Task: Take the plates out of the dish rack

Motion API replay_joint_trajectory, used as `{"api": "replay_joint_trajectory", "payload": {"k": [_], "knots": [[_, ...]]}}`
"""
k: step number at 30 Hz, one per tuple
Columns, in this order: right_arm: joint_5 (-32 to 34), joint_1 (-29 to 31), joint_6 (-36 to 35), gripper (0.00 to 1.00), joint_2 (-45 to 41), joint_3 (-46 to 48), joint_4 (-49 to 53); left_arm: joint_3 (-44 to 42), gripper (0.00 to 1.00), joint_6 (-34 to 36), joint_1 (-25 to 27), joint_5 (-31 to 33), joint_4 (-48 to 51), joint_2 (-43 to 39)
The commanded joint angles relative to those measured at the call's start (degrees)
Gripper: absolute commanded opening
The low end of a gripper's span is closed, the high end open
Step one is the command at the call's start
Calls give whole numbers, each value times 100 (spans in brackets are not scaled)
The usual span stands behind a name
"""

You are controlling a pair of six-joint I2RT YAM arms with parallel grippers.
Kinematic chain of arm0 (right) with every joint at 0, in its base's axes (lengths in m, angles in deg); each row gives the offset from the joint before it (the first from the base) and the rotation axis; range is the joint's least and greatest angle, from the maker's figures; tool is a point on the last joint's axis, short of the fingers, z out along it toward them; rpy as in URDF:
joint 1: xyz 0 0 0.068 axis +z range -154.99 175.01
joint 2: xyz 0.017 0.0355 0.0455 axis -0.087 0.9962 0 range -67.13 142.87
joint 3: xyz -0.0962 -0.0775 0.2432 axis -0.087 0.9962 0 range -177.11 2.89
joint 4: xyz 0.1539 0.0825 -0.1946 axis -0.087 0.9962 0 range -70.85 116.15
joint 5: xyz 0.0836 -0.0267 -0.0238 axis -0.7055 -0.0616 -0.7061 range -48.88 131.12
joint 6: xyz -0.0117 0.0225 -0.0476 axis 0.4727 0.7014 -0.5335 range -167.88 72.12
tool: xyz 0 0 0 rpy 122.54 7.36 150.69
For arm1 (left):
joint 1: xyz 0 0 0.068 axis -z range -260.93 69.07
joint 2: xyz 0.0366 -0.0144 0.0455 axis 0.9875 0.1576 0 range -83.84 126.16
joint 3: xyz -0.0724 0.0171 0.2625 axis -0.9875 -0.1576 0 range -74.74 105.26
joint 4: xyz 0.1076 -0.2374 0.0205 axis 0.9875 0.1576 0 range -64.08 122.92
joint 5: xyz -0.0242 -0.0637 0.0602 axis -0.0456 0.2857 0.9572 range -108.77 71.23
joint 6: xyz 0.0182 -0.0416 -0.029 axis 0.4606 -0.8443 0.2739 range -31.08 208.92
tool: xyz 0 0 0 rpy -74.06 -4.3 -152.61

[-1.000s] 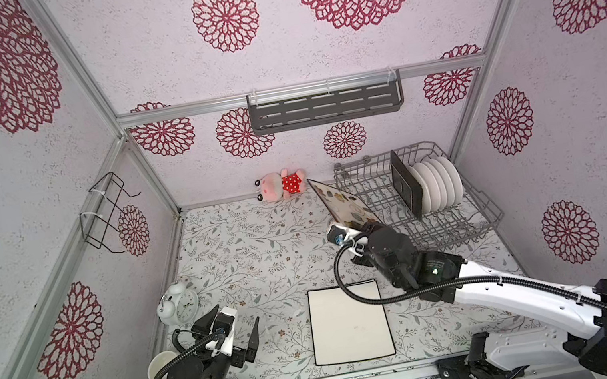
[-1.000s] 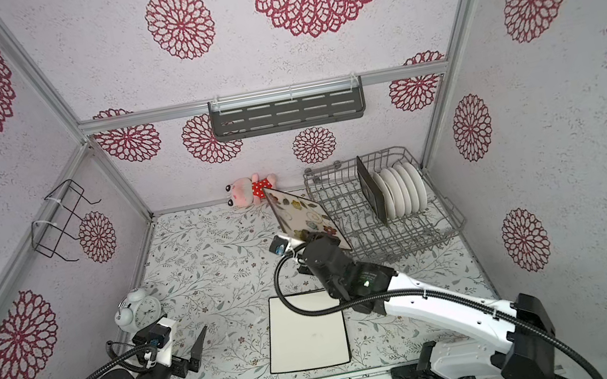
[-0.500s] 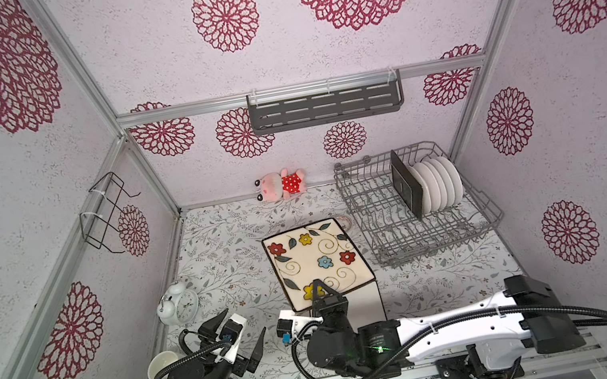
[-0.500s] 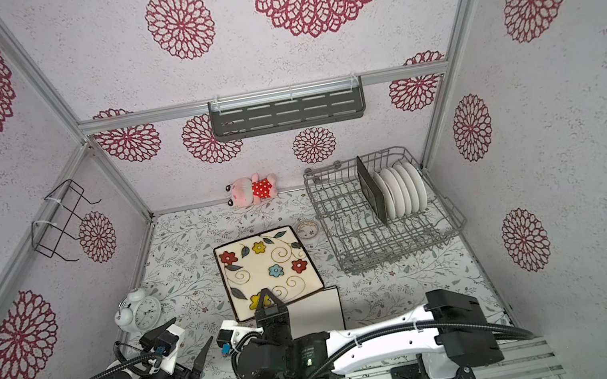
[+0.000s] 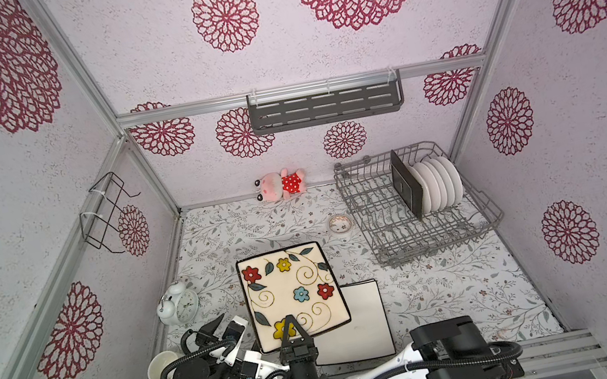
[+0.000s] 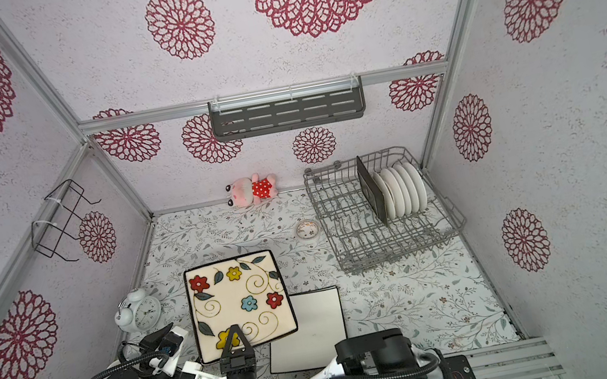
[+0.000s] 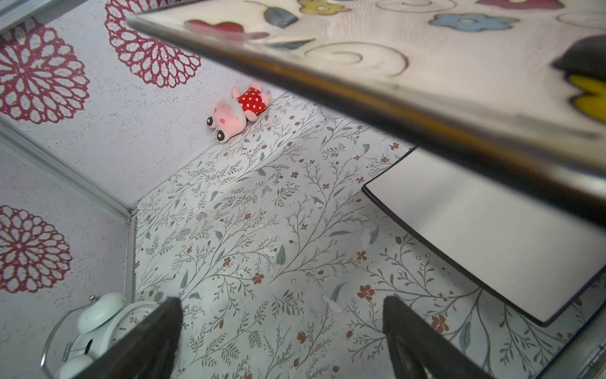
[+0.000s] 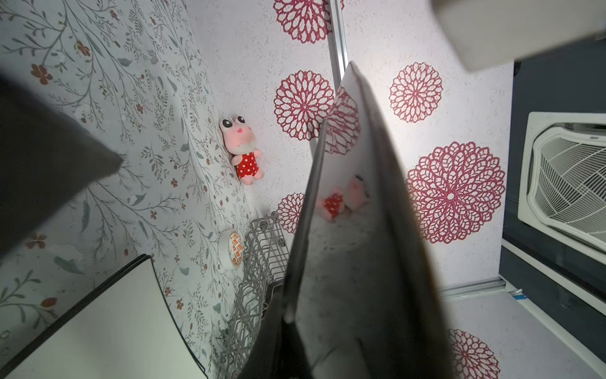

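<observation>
Right gripper tight on flowered plate

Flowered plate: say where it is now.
In both top views the flowered plate is near the front, left of centre, gripped at its near edge by the right jaws. It hangs over the left of the white plate, right of the clock.

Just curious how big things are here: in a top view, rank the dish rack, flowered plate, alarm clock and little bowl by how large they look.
In a top view:
1. dish rack
2. flowered plate, held up nearer the camera, so it likely looks oversized
3. alarm clock
4. little bowl
</observation>
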Motion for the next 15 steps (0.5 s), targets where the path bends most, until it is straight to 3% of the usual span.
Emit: {"api": "replay_joint_trajectory", "payload": {"k": [1,15], "knots": [[1108,-186,-1011,0,-332,-363,-1038,71,97,124,-319,-375,-333,-55],[1113,-288,-1096,0,-1783,1397,-981,71,97,253,-108,-447,-320,-53]]}}
